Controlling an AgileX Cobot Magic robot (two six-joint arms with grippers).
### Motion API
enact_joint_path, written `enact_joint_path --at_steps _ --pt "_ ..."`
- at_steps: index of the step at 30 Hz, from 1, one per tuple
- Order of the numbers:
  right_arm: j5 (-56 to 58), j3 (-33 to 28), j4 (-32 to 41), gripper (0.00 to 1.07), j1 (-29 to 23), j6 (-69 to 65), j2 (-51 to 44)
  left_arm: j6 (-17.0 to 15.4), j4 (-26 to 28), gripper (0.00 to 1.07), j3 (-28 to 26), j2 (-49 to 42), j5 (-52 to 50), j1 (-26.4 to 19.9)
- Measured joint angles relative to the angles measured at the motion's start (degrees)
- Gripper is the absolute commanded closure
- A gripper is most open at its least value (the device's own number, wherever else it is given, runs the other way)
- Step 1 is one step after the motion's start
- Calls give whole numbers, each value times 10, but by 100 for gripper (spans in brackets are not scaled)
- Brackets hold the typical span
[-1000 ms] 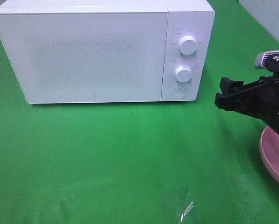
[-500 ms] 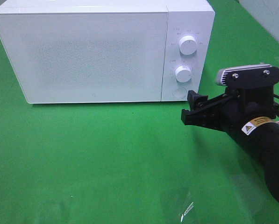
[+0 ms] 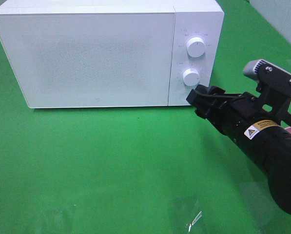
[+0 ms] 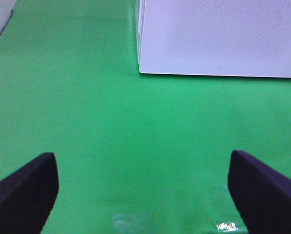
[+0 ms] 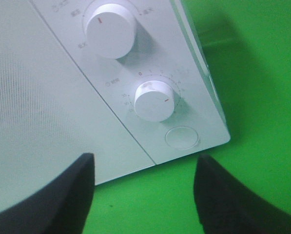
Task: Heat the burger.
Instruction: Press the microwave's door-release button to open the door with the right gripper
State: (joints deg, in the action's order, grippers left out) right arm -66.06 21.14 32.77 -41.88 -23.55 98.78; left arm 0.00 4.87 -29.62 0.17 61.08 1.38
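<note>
Exterior high: right pincer (image 3: 198,100) apart, near button (image 5: 182,137) — microwave door (image 3: 96,58) closed; left pincer (image 4: 145,190) out of frame.

A: Surface?
B: Green cloth table (image 3: 111,161).
A: What's on it?
B: White microwave (image 3: 87,58), far side, left-to-ctr, door shut, dials on its right.
A: Anything else?
B: Clear shiny film patch (image 3: 190,217), near edge, right of ctr, well apart from microwave.

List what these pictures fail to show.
- Burger: in no view.
- Microwave interior: closed door hides it, every view.
- Dial markings: too small to read, exterior high.
- Round button: partly covered by the right gripper, exterior high.
- Left gripper: only finger ends show, left wrist; the edge cuts the rest.
</note>
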Motion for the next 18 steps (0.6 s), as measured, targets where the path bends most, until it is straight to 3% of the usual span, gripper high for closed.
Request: enact_joint_path --at_steps 3,5,18 --pt "1 0 1 65 0 -76 0 0 0 20 0 0 0 0" --pt "3 0 1 80 0 -226 0 0 0 20 0 0 0 0" --pt "23 0 1 102 0 -506 0 0 0 20 0 0 0 0"
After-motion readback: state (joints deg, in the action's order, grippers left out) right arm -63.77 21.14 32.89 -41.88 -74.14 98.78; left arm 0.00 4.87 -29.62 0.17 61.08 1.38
